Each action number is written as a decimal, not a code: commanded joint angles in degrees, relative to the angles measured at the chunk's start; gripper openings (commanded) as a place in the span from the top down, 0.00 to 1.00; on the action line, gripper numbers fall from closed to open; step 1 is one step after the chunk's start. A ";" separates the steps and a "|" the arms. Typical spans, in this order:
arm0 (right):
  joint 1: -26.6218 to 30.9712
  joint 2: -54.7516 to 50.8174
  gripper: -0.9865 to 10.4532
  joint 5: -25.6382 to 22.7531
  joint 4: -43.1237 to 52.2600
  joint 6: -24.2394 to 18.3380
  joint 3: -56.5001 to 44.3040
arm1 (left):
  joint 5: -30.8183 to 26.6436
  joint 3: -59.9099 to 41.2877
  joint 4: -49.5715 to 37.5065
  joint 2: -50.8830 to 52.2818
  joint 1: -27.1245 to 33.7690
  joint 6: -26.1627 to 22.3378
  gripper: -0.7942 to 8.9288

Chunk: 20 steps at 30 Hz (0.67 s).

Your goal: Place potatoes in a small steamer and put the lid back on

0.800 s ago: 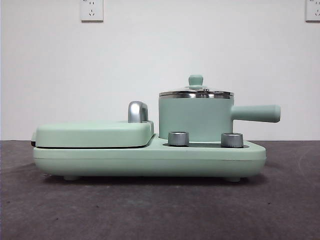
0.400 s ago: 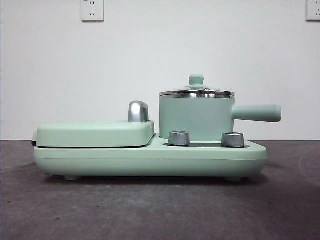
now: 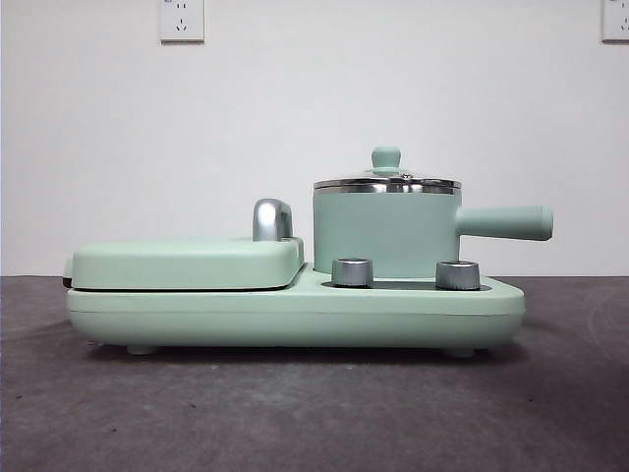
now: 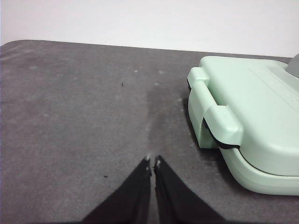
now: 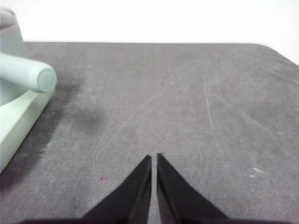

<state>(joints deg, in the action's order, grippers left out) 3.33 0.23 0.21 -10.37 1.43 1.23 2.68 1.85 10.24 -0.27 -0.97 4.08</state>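
Grey table (image 3: 295, 413) — white wall (image 3: 295, 118)

A plain white wall (image 3: 314, 108) rises behind a dark grey, matte worktop (image 3: 295, 413). Two white power sockets sit high on the wall, one socket (image 3: 181, 20) toward the left and another socket (image 3: 614, 20) at the right edge. Light is even and soft; faint scuffs and pale scratches mark the worktop's surface.

Lab bench: dark mat (image 3: 314, 413), blank white wall (image 3: 314, 98), sockets (image 3: 181, 20).
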 commanded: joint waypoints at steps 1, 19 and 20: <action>0.00 -0.02 0.90 -0.09 0.72 -0.39 -0.59 | -0.33 -1.07 0.46 0.09 0.04 0.07 0.90; -1.11 -0.02 0.90 -0.24 1.42 -0.39 -0.59 | -0.33 -1.07 0.46 0.09 0.04 0.07 0.90; -1.11 -0.02 0.90 -0.24 1.40 -0.39 -0.59 | -0.33 -1.07 0.46 0.09 0.04 0.07 0.90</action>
<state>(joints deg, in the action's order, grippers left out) 2.26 0.25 0.03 -9.58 1.43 0.99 2.68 1.85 10.24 -0.25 -0.97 4.08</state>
